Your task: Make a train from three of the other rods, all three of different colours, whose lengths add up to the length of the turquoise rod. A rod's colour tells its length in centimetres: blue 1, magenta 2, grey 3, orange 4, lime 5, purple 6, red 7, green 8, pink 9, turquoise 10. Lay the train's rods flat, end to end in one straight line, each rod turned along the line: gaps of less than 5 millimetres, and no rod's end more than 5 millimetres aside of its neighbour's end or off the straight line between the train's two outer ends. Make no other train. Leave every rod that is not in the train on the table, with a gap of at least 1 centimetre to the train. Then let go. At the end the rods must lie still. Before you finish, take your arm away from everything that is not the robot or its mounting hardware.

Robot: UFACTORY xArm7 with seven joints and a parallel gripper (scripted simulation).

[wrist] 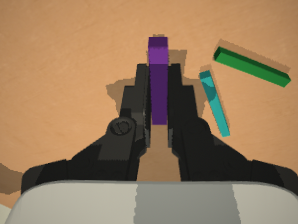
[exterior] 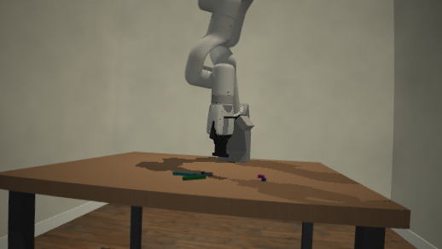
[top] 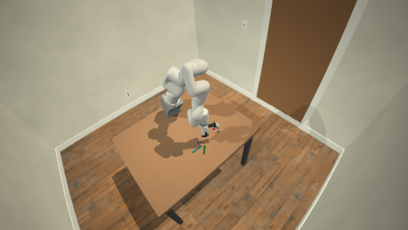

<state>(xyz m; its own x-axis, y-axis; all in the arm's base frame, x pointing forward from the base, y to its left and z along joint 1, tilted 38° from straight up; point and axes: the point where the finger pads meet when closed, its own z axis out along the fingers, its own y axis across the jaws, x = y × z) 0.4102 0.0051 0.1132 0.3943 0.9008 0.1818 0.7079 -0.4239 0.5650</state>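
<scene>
My gripper [wrist: 159,82] is shut on a purple rod [wrist: 158,86] that lies lengthwise between the fingers and sticks out ahead of them. In the exterior view the gripper [exterior: 220,150] hangs a little above the table with the purple rod [exterior: 224,155] at its tips. The turquoise rod [wrist: 216,103] and the green rod [wrist: 252,64] lie flat on the table just to the right of the fingers. In the exterior view the turquoise rod [exterior: 188,173] and the green rod [exterior: 194,177] lie side by side in front of the gripper. A magenta rod [exterior: 260,176] and a blue rod [exterior: 264,179] lie close together further right.
The arm's grey base [exterior: 241,138] stands on the table behind the gripper. The table's edges [top: 205,185] are well away from the rods. A closed brown door [top: 303,55] is in the far wall.
</scene>
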